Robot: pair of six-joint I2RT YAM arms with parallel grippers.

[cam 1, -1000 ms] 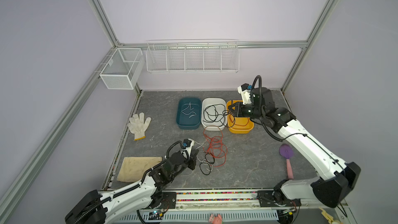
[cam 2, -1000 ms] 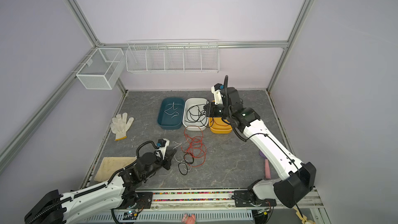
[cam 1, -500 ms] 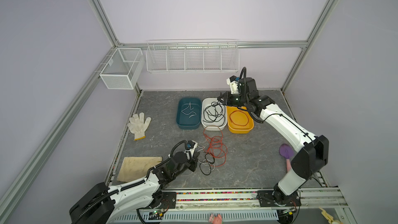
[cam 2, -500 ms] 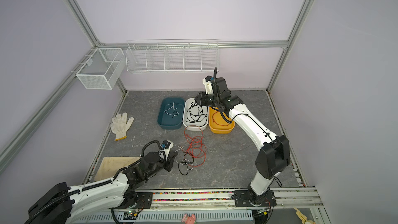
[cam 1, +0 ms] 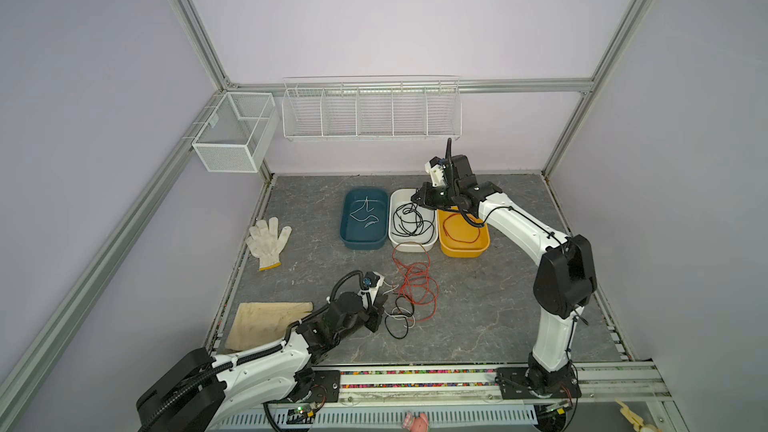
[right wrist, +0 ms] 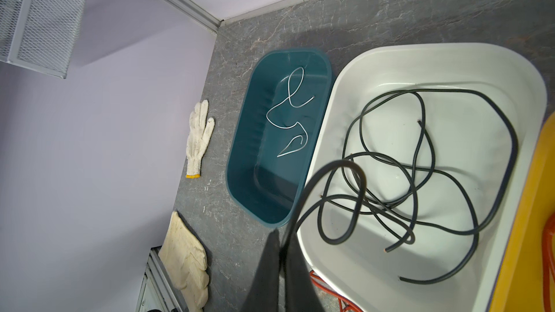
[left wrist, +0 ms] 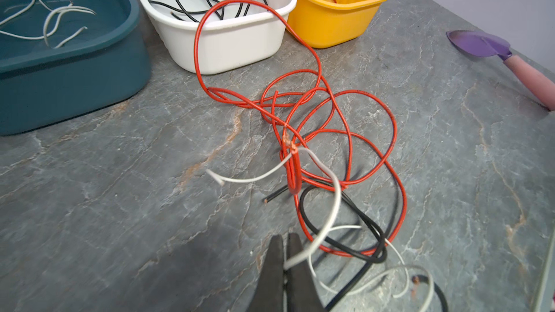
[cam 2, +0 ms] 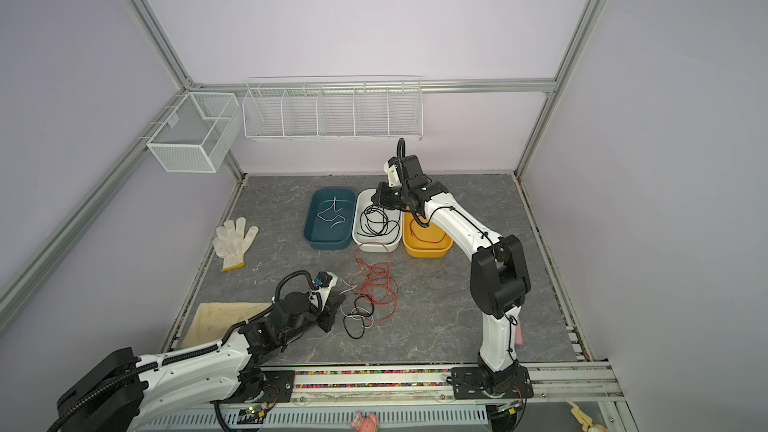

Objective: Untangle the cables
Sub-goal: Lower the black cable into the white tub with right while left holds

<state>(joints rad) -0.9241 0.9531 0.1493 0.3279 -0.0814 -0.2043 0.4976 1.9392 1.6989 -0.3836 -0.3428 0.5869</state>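
- White cable (left wrist: pixel 338 205) sits pinched in the closed left gripper (left wrist: pixel 285 244) near the worktop's (left wrist: pixel 90 205) front edge, apparently to draw it out of the red cables (left wrist: pixel 294 169) looped around it.
- The right gripper (right wrist: pixel 280 238), clamped on a black cable (right wrist: pixel 336 162), holds it over the white tub (right wrist: pixel 450 48) by the back edge, likely to drop it among matching strands.
- The teal tub (right wrist: pixel 240 160) holds white strands and the yellow tub (cam 1: pixel 463 249) red, which suggests sorting by colour.

Pale lilac walls (cam 1: pixel 395 14), edged with aluminium rails (cam 1: pixel 192 22), enclose a grey marbled floor (cam 1: pixel 478 317). A long white wire rack (cam 1: pixel 371 116) and a white mesh box (cam 1: pixel 232 135) hang at the back.
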